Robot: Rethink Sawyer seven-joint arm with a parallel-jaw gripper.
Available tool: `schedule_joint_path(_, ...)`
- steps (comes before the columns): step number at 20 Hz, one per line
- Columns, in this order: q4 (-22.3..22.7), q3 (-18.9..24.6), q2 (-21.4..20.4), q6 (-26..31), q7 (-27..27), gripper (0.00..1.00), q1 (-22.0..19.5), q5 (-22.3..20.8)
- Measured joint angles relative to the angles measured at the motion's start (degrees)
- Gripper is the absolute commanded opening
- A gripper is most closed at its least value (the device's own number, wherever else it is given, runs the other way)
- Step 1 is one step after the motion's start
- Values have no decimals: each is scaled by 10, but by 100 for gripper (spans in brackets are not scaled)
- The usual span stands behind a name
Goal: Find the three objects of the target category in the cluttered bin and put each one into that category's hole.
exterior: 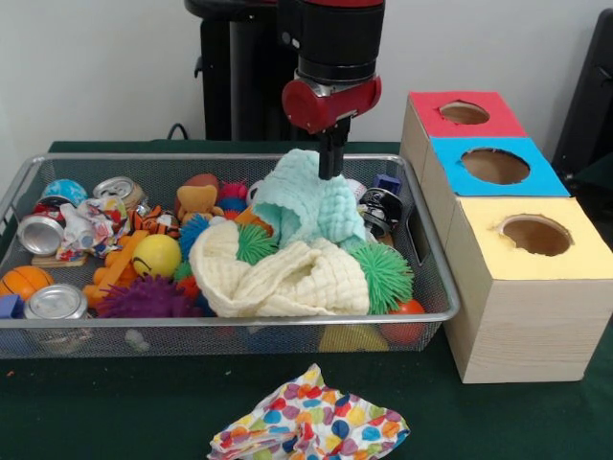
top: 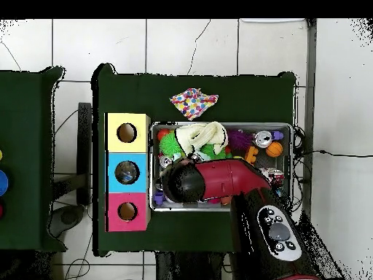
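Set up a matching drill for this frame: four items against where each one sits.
Items:
1 polka-dot cloth
2 mint cloth
3 cream cloth
4 yellow-topped box

Places:
A lying in the wire bin, beside a green spiky ball
B on the table in front of the bin
C in the gripper
D nearest camera in the box row

Pairs: 1-B, 2-C, 3-A, 4-D

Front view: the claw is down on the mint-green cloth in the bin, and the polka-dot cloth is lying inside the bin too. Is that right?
Not quite. The claw is down on the mint-green cloth in the bin, but the polka-dot cloth lies outside it, on the green table in front of the bin, as both the front view and the overhead view show.
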Motion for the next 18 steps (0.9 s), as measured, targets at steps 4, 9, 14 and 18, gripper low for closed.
schedule_joint_path(4,10,-5,-5,-3,0,0,4,9)
schedule_joint_path(9,11,-5,-5,-3,0,0,4,12)
schedule_joint_path(14,12,-5,-5,-3,0,0,4,12)
schedule_joint_path(18,12,-5,-5,-3,0,100,1,12)
